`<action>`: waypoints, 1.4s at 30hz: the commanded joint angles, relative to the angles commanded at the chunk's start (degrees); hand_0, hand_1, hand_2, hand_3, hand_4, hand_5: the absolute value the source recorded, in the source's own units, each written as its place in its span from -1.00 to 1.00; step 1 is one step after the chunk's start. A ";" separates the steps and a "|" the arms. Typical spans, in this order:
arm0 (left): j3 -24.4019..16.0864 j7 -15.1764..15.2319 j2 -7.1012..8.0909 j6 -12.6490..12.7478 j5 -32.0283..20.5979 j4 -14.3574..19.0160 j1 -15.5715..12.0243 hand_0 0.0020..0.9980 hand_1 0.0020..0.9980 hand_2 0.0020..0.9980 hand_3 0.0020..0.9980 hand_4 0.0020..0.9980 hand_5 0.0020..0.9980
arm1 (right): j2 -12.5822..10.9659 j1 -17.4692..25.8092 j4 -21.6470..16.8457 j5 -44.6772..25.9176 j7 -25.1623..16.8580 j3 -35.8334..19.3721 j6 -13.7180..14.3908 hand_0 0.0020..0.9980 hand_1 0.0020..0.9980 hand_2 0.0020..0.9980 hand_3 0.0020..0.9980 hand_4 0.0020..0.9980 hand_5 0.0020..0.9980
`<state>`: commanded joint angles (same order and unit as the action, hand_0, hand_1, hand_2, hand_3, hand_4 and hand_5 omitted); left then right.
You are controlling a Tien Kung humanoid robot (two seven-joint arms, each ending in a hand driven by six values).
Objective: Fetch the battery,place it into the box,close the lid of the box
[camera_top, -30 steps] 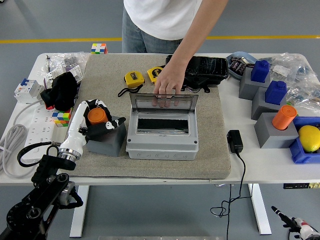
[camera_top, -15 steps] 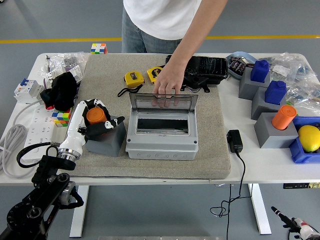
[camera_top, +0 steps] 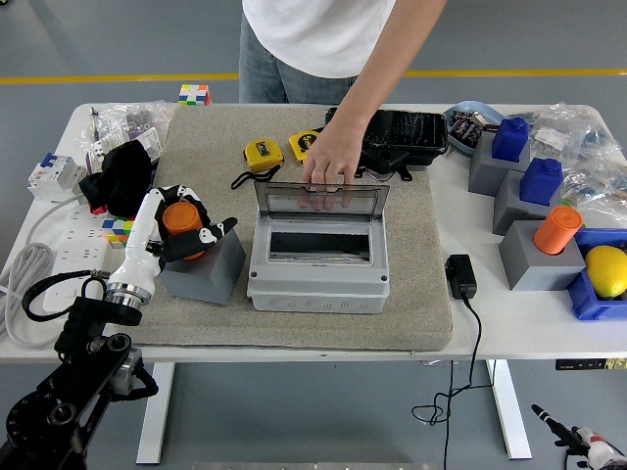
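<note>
Meanwhile, the left hand (camera_top: 186, 227) curls its fingers around the orange battery (camera_top: 179, 219), held just above a grey block (camera_top: 204, 274) on the beige mat (camera_top: 411, 294). Just right, the grey box (camera_top: 318, 259) sits open, a person's hand (camera_top: 328, 162) steadying its raised clear lid (camera_top: 321, 199). Bare mat lies before the box; no writing is legible. The right hand is at the bottom right of the view, off the table.

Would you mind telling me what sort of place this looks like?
Probably a robotics lab or test bay: a white table crowded with practice props, such as a grey box and tape measures, stands on a grey floor with a yellow line.
</note>
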<state>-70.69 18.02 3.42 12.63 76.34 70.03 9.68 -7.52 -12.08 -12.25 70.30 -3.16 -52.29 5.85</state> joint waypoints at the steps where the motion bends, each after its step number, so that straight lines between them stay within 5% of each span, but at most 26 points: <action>1: -0.09 0.00 0.15 0.03 0.03 0.29 0.19 -0.94 -0.96 -0.86 -0.83 0.51 -1.00 | -0.02 -0.03 -0.01 -0.01 -0.01 0.01 0.00 0.81 0.77 0.64 0.72 1.00 1.00; 13: -0.67 -1.83 0.80 0.68 4.59 4.15 0.92 -0.94 -0.96 -0.86 -0.82 0.54 -1.00 | 0.05 -0.12 0.05 0.12 -0.02 -0.37 0.01 0.81 0.77 0.64 0.72 1.00 1.00; 27: -0.10 -9.84 6.04 2.97 35.05 16.37 2.14 -0.94 -0.95 -0.85 -0.82 0.60 -1.00 | -0.17 -0.41 0.10 0.20 -0.02 -0.71 0.01 0.81 0.77 0.64 0.72 1.00 1.00; 35: 6.49 -16.06 10.84 1.97 53.66 26.95 2.04 -0.92 -0.95 -0.84 -0.82 0.63 -1.00 | -0.65 -0.85 0.22 0.64 -0.01 -1.25 0.03 0.81 0.77 0.64 0.72 1.00 1.00; 42: 14.79 -18.44 13.17 1.38 53.66 31.90 1.63 -0.92 -0.95 -0.84 -0.82 0.63 -1.00 | -0.79 -0.88 0.38 0.62 0.02 -1.03 0.04 0.81 0.77 0.64 0.72 1.00 1.00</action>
<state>-55.90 -0.42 16.59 14.01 130.00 101.93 11.31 -8.31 -12.96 -11.86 70.92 -3.14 -53.32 5.89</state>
